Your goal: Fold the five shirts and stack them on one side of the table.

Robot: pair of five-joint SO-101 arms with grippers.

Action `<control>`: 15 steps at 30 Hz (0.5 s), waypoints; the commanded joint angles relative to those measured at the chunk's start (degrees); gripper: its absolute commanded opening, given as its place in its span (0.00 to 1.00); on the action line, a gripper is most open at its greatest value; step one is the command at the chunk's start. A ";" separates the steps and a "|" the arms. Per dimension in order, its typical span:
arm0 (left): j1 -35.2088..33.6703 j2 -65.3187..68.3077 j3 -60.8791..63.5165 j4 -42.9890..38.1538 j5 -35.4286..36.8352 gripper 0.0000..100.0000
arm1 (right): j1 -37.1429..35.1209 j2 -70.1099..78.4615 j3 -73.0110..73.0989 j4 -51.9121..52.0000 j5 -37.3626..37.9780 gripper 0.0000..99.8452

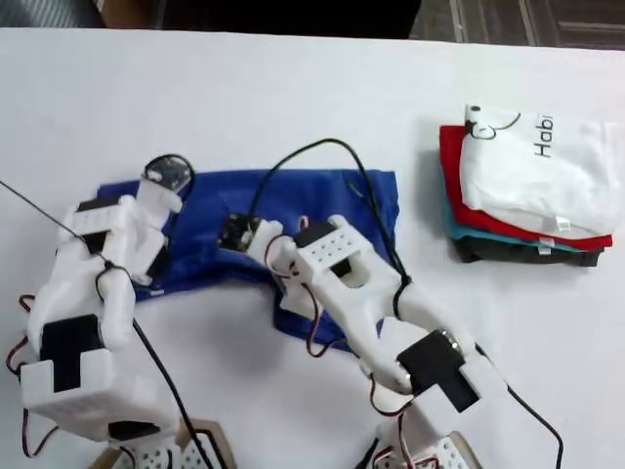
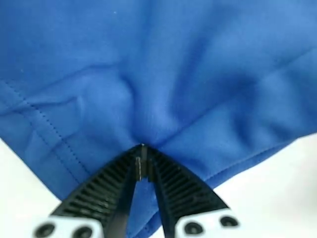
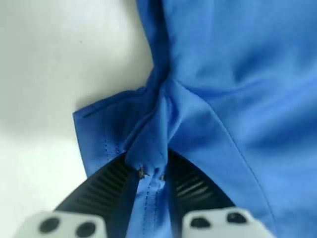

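Hiding much of the blue shirt (image 1: 312,200), our two arms (image 1: 342,278) cross it; left gripper (image 2: 141,161) and right gripper (image 3: 151,171) each clamp its fabric. We count four folded shirts (image 1: 532,186) stacked.

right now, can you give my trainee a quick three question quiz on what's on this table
1. True or false: the white shirt lies on top of the stack.
2. How many folded shirts are in the stack? A two, B four, C six.
3. Fill in: the left gripper and the right gripper are both shut on the ___ shirt.

Key: 1 true. 2 B. 3 blue: the blue shirt spread on the table.
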 commanded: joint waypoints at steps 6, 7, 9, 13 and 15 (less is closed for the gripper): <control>-0.26 -0.18 -0.13 -2.37 0.18 0.02 | 0.04 -11.38 -0.44 4.79 -1.14 0.02; -0.26 -0.18 -0.13 -2.37 0.18 0.02 | 0.04 -11.91 -0.44 5.05 -1.14 0.02; -0.26 -0.18 -0.13 -2.37 0.18 0.02 | -0.04 -12.18 -0.44 5.41 -1.14 0.02; -0.26 -0.18 -0.13 -2.37 0.18 0.02 | -0.31 -12.35 -0.18 7.16 -1.41 0.02; -0.26 -0.18 -0.13 -2.37 0.18 0.02 | -0.31 -12.62 -0.18 8.57 -1.49 0.02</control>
